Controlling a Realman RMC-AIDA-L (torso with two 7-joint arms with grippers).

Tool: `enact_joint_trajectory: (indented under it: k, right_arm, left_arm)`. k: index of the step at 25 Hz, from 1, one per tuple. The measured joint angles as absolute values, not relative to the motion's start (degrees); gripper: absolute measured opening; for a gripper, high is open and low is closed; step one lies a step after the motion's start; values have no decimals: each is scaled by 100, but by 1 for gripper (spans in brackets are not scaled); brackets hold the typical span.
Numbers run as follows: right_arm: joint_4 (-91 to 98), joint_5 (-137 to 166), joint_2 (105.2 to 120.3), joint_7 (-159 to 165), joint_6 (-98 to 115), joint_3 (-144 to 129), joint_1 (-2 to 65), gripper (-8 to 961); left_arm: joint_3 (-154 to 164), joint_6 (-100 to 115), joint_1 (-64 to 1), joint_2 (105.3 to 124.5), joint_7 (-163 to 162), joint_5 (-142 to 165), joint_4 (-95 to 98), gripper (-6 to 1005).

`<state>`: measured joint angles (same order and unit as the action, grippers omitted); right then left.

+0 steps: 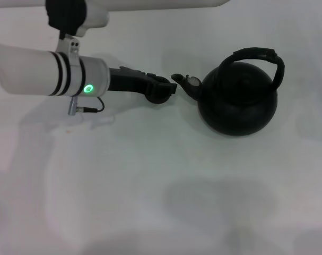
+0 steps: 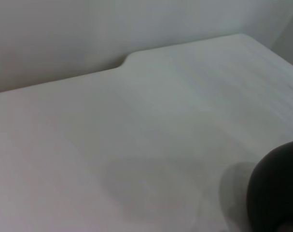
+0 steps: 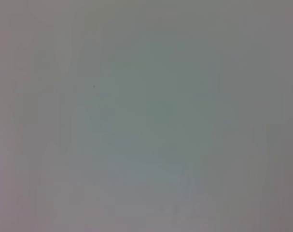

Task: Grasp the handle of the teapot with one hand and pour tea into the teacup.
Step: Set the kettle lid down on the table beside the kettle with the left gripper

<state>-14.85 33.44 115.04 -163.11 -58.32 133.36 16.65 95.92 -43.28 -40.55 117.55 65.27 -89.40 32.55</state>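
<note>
The large round matte-black teapot stands on the white table at the right of the head view. Its thick black hoop handle arches over its top, and its short spout points left. The tiny black teacup sits just left of the spout, partly hidden under my left gripper. The left arm reaches in from the left and the gripper lies over the cup's rim, close to the spout tip. A dark round shape shows in the left wrist view; I cannot tell which object it is. The right gripper is out of view.
The white table spreads in front of and around the pot. In the left wrist view the table's far edge has a notch against a grey wall. The right wrist view shows only a blank grey surface.
</note>
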Motion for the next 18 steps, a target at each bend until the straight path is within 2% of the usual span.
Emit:
enact_joint_trajectory:
  k: [3, 18]
  right_arm:
    - [-1490, 3343, 11505, -16312, -5838, 13334, 1671, 829]
    - [-1503, 3341, 11497, -16311, -5838, 13333, 1687, 829]
  left_arm:
    - [9586, -4298, -4163, 11808, 6362, -8721, 3246, 665]
    - [9573, -4276, -4151, 11821, 6107, -8545, 3153, 666]
